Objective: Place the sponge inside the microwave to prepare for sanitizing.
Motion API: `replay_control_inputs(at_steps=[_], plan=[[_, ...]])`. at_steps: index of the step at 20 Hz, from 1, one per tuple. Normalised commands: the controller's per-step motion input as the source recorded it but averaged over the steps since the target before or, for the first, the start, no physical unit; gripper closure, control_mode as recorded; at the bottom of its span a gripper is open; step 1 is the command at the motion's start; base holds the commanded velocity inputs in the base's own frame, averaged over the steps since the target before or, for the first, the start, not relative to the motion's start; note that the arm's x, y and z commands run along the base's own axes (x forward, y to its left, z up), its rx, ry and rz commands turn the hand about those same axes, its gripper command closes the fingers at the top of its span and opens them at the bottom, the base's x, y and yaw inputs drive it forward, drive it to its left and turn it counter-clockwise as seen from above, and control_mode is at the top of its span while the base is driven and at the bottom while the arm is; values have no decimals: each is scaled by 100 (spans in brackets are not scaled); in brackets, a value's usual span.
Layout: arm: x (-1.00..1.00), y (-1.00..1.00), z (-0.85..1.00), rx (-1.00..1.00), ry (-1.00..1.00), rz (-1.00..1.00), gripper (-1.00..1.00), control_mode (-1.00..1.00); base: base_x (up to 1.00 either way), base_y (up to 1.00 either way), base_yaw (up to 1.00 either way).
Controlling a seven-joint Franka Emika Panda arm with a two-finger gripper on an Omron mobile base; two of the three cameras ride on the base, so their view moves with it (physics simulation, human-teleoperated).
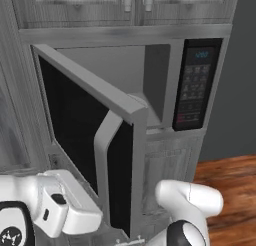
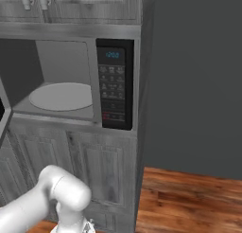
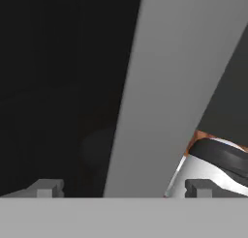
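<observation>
Looking left to right from the left base view, you've got grey wood-grain cabinetry (image 1: pixel 20 135) along the left edge, then the microwave (image 1: pixel 150 70) built into the cabinet column below two upper cabinet doors (image 1: pixel 75 5). Its door (image 1: pixel 75 125) is swung wide open toward you: black glass in a grey frame, with the grey handle (image 1: pixel 102 150) on the near free edge. Right of the cavity sits the black keypad panel (image 1: pixel 196 82) with a lit blue display. Past that there's a plain dark grey wall (image 1: pixel 240 90) and reddish-brown wood floor (image 1: pixel 230 180) at lower right.

Right base view gives you the cavity straight on: grey walls, round pale grey turntable (image 2: pixel 61 95) lying flat on the cavity floor, nothing on it. Lower cabinet panels (image 2: pixel 94 175) sit under the microwave.

Hand view sits close against the door, black glass on the left and a grey frame strip running diagonally up the middle. Gripper (image 3: pixel 121 188) jaws are spread wide, fingertips (image 3: pixel 46 187) at the bottom edge well apart, nothing between them.

Sponge location: you can't tell from these views.
</observation>
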Motion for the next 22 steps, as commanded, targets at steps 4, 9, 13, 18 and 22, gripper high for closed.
replay_control_inputs(at_steps=[4, 9, 13, 18, 22], plan=[[-9, 18, 8, -5, 0, 3, -100, -100, 0, 0, 0], [-44, 13, 4, 0, 4, 6, -100, -100, 0, 0, 0], [-98, -13, 23, 5, 2, 12, -100, -100, 0, 0, 0], [-100, -28, 41, 16, 0, 20, -100, -100, 0, 0, 0], [-96, -50, 61, 21, 2, 29, -100, -100, 0, 0, 0]])
